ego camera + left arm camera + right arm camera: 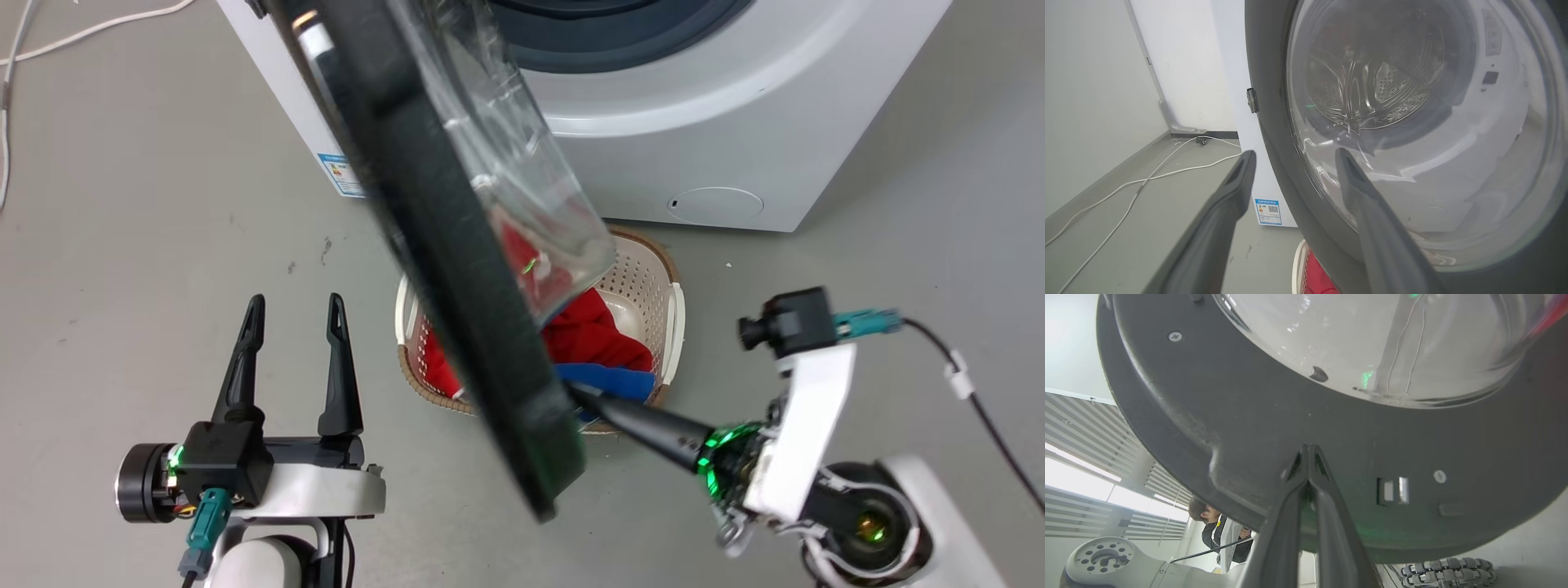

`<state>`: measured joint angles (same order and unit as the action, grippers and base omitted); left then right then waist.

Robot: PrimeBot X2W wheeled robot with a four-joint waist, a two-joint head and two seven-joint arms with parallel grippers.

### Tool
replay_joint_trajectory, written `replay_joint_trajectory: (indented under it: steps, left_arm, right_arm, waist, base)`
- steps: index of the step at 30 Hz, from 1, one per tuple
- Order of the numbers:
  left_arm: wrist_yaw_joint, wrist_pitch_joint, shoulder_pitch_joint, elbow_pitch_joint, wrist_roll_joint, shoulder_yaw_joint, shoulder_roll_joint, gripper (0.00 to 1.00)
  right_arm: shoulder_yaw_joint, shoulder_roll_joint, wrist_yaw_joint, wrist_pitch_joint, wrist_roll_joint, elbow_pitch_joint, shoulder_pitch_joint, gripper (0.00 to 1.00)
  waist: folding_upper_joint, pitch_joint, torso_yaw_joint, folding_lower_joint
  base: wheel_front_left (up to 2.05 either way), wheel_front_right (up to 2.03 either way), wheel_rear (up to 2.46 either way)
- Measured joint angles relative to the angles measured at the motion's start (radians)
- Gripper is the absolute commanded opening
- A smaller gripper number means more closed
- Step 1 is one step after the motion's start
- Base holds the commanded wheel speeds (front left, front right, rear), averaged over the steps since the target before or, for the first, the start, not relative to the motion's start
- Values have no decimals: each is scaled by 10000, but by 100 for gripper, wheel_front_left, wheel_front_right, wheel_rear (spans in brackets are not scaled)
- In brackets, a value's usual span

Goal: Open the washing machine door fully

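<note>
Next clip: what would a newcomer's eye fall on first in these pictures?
The washing machine door, black-rimmed with a bulging glass bowl, cuts diagonally across the middle of the head view, standing open from the white washing machine at the top. The right gripper, fingers shut, has its tips against the door's lower rim, while the left gripper stands open at lower left. Under the door, a cream basket holds red cloth.

Two long tapered black fingers (243, 359) on the left gripper (295, 302), black wrist block (224, 457), teal cable plug (202, 529), white forearm shells (804, 425), green ring light (718, 441) beside the right gripper (1308, 449).
</note>
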<state>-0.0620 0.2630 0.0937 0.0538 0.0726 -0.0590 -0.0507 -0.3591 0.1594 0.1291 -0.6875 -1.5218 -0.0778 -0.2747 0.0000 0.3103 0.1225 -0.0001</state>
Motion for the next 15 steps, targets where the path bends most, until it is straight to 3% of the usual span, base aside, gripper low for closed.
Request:
replay_joint_trajectory:
  steps: [15]
  left_arm:
    - [-38, 0, -252, -65, 10, 38, 0, 100]
  right_arm:
    - [-596, -433, -2, 481, 82, 493, 315, 0]
  waist:
    - [0, -335, -45, 0]
  base:
    - [0, 0, 0]
